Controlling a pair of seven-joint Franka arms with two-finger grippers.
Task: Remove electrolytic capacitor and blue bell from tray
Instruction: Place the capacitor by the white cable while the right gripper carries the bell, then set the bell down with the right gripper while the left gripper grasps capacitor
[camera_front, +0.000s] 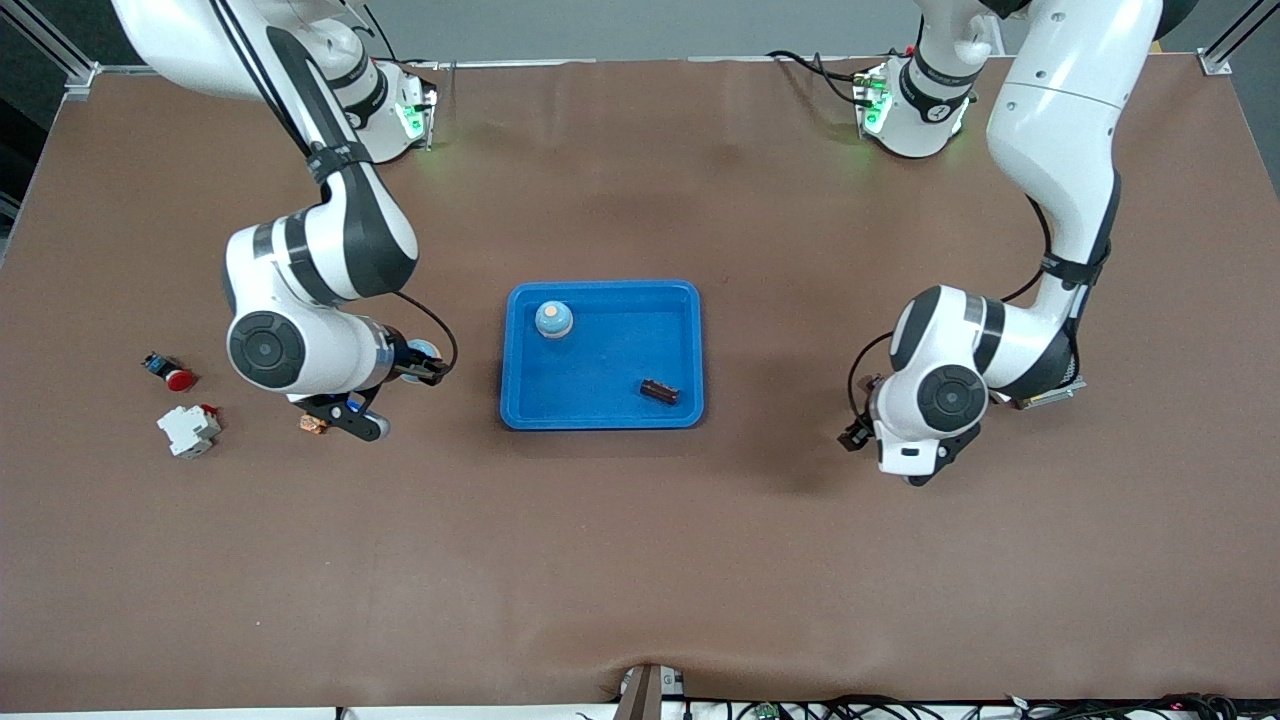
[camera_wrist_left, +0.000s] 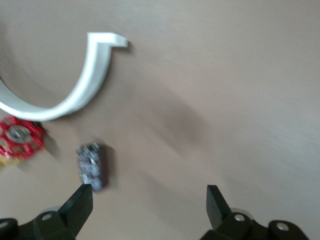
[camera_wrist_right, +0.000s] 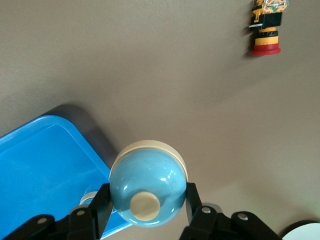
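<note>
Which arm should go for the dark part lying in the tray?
Left. Its gripper is open and empty, and the dark part lies in the tray's corner toward the left arm's end. The right gripper is shut on a blue bell.

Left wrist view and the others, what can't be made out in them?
Left wrist view: dark cylinder near the open left pincer is blurred, markings unreadable; red wheel cut by the edge.
Front view: right pincer, shut on a blue bell, mostly hidden by its own arm.

Even bright light; blurred left wrist view
</note>
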